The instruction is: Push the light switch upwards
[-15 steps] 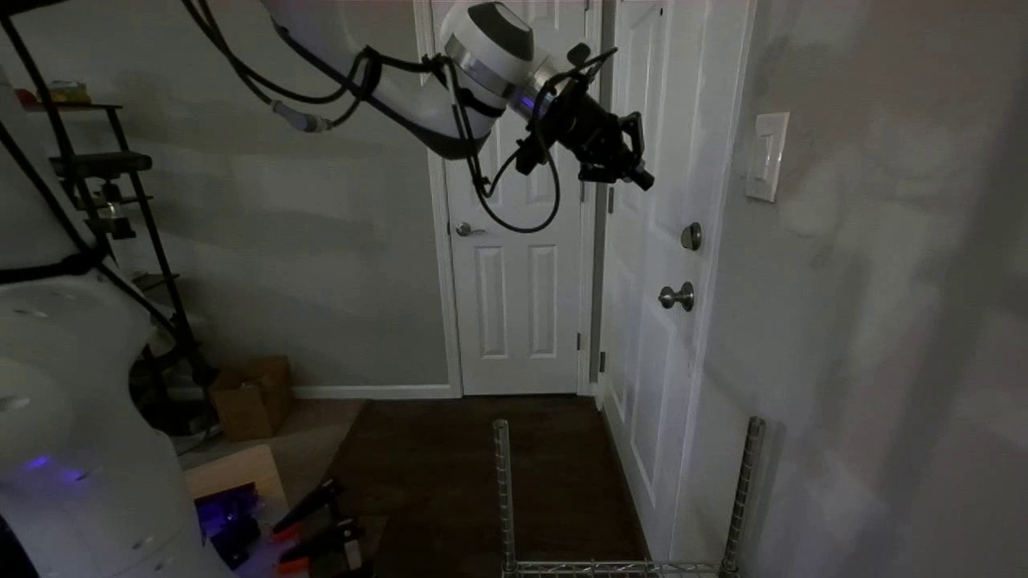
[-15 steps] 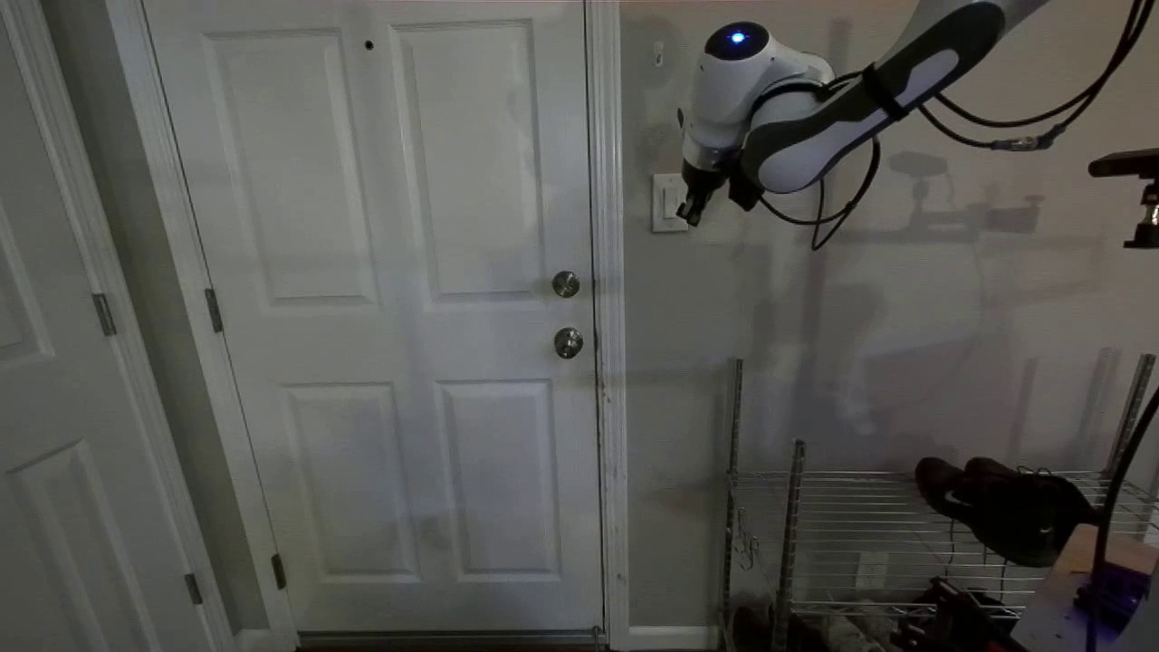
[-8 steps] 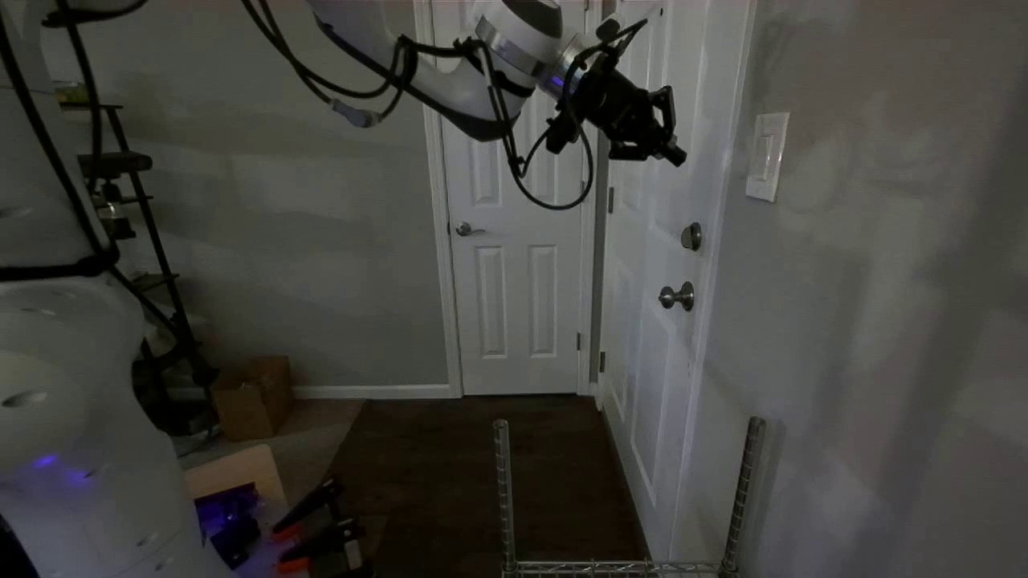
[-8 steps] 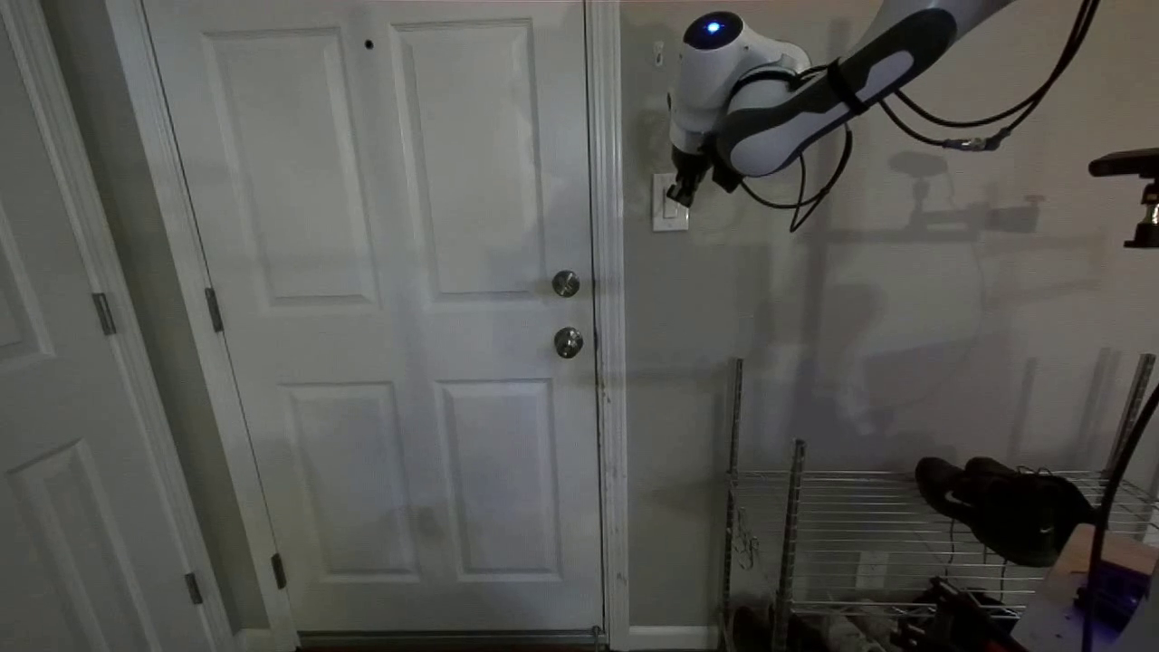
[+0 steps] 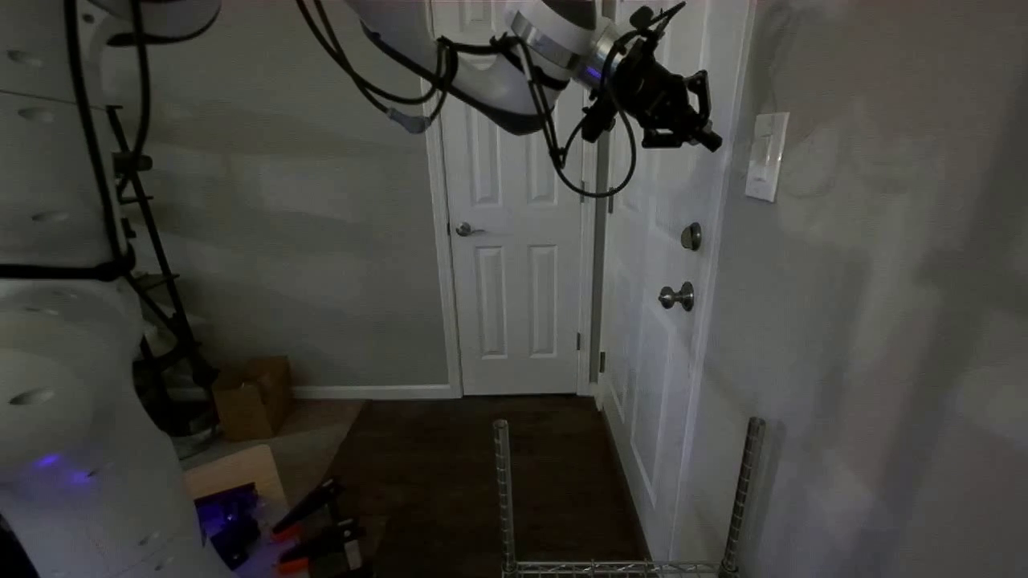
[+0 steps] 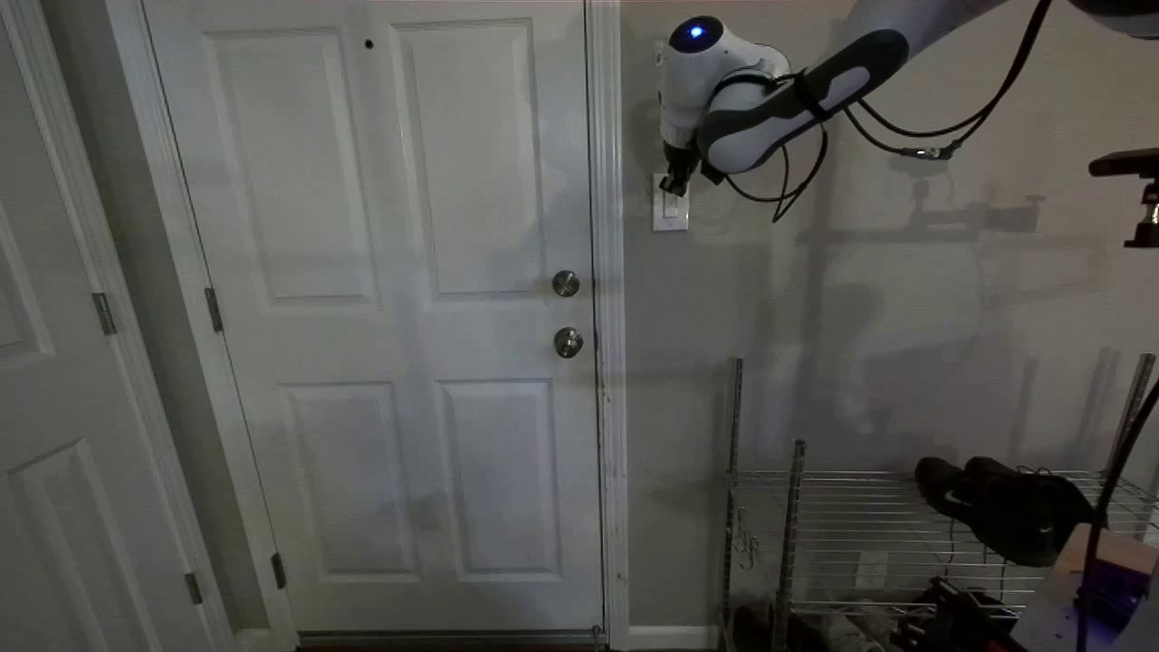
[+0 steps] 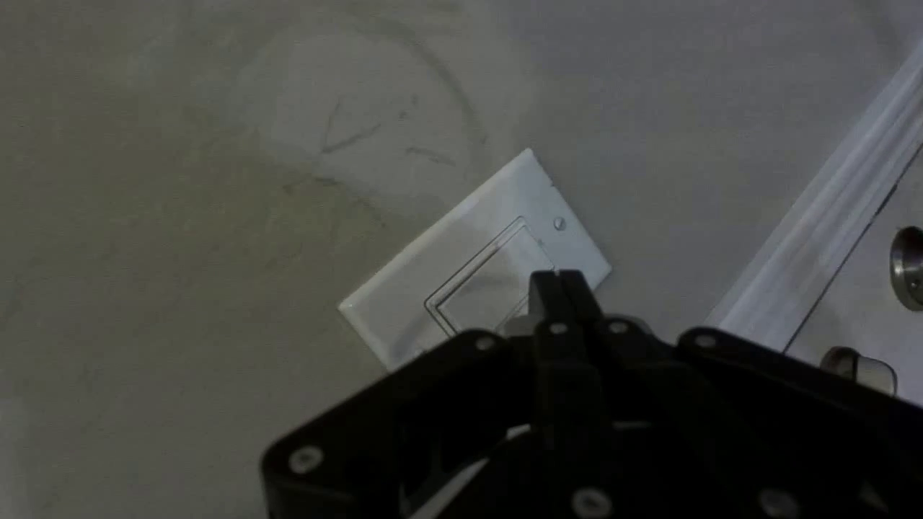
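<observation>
The light switch is a white rectangular wall plate with a wide rocker. It shows in both exterior views [image 5: 767, 156] [image 6: 671, 215], on the wall beside the door frame. In the wrist view the light switch [image 7: 479, 288] appears tilted, and the fingers cover its lower right part. My gripper [image 7: 561, 277] is shut and empty, its fingertips together in front of the rocker's edge. In an exterior view the gripper [image 5: 711, 138] stands left of the plate with a gap between. In an exterior view the gripper [image 6: 673, 186] overlaps the plate's upper left part.
A white door [image 6: 407, 344] with a deadbolt [image 6: 566, 283] and a knob [image 6: 569, 342] is beside the switch. A wire rack [image 6: 869, 525] with dark shoes [image 6: 1005, 507] stands below along the wall. A second white door [image 5: 514, 305] is at the back.
The arm has moved toward the switch wall and slightly up. The gripper now overlaps the plate's upper part in an exterior view and is nearer to it in both. The gripper's fingers look unchanged.
</observation>
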Controlling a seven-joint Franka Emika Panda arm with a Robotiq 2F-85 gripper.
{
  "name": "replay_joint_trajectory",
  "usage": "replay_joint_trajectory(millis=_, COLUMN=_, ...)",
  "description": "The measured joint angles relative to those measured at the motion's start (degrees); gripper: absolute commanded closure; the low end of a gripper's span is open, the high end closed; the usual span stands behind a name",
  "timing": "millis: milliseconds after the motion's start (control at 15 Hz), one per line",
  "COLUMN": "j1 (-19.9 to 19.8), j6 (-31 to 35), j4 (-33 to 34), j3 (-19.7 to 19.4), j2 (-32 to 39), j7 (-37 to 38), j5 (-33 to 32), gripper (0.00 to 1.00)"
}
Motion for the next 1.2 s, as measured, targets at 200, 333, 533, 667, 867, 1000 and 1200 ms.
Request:
replay_joint_trajectory(millis=200, j1=0.0, j6=-0.03, j4=3.91, j3=-0.98, j2=2.85, j7=-1.9, j5=0.94, gripper=0.98)
replay_joint_trajectory(millis=333, j1=0.0, j6=-0.03, j4=6.32, j3=-1.46, j2=4.7, j7=-3.18, j5=1.84, gripper=0.98)
replay_joint_trajectory(millis=533, j1=0.01, j6=-0.1, j4=9.89, j3=-1.79, j2=7.41, j7=-5.26, j5=3.57, gripper=0.98)
replay_joint_trajectory(millis=667, j1=0.05, j6=-0.34, j4=11.83, j3=-1.92, j2=8.89, j7=-6.23, j5=4.58, gripper=0.98)
replay_joint_trajectory(millis=867, j1=0.09, j6=-0.8, j4=14.26, j3=-2.35, j2=10.76, j7=-7.06, j5=5.69, gripper=0.98)
replay_joint_trajectory(millis=1000, j1=0.21, j6=-1.38, j4=15.65, j3=-2.69, j2=11.73, j7=-7.15, j5=6.01, gripper=0.98)
replay_joint_trajectory(millis=1200, j1=0.78, j6=-2.7, j4=16.71, j3=-3.11, j2=12.24, j7=-7.15, j5=6.43, gripper=0.98)
